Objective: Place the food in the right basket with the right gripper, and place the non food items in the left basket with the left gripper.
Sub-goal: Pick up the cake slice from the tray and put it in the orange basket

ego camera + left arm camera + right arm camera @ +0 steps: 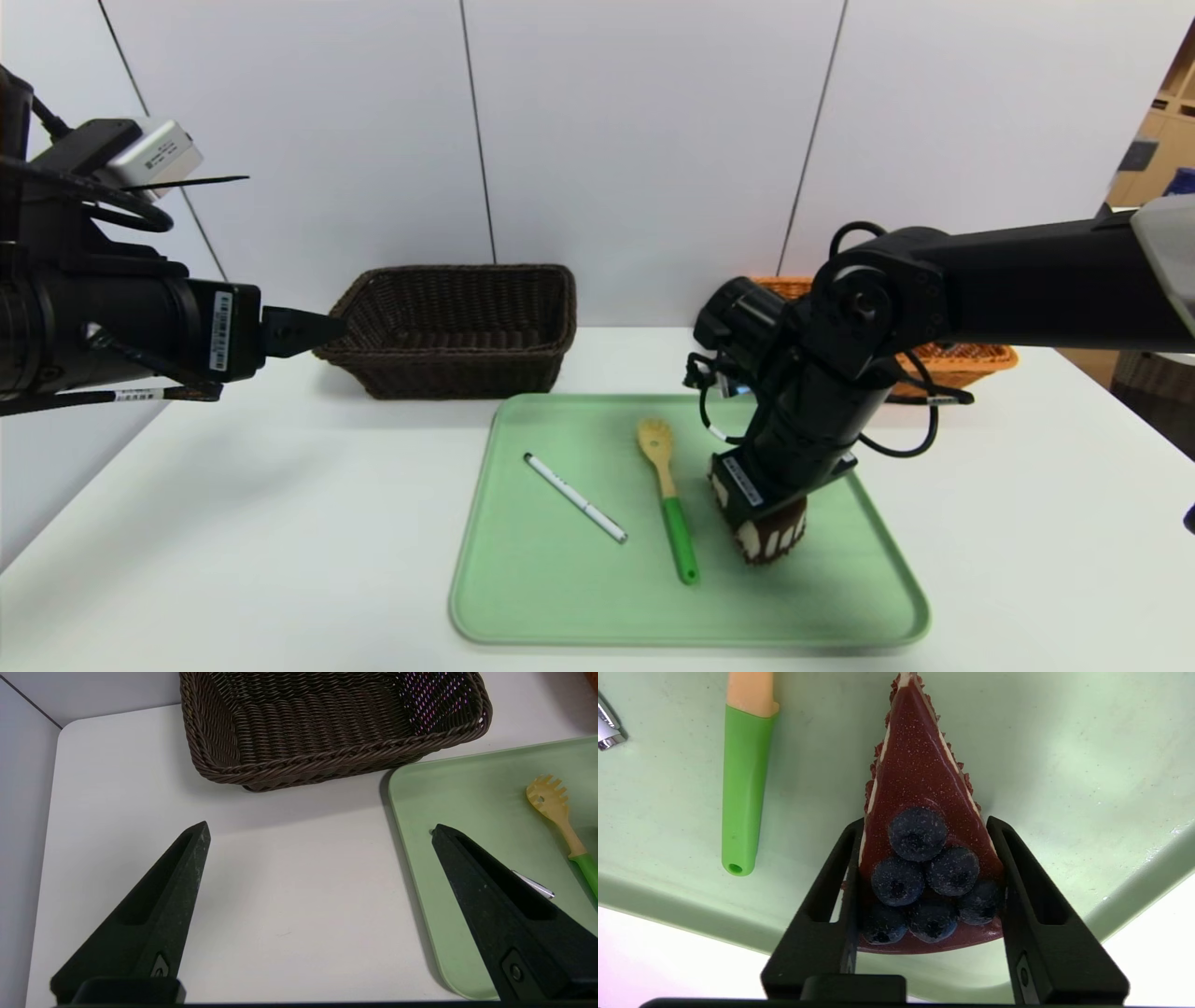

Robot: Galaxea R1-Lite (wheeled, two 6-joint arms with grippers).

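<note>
Your right gripper [927, 872] has its jaws clamped on both sides of the toy cake slice [920, 774], a dark-red-topped wedge with blueberries at its wide end. The slice is over the right part of a pale green tray [579, 607]; you cannot tell whether it has been lifted clear. Your left gripper [320, 830] is in front of the dark brown basket, jaws wide apart with nothing between them.

Just beside the slice, on the tray, lies the spatula [680, 541], slotted and yellow with a green handle. Farther toward your left lies the white pen [574, 497], set at a slant.

The task looks barely begun: the food is gripped but not yet in the orange wicker basket [962, 359], which is partly hidden behind your right arm. The pen and spatula still need to go into the dark brown basket [457, 373], whose visible inside holds nothing.

Both baskets and the tray sit on a smooth white table [280, 560]. Behind it stands a pale panelled wall [635, 140] with thin dark seams; wooden shelving [1144, 159] shows at the far right.
</note>
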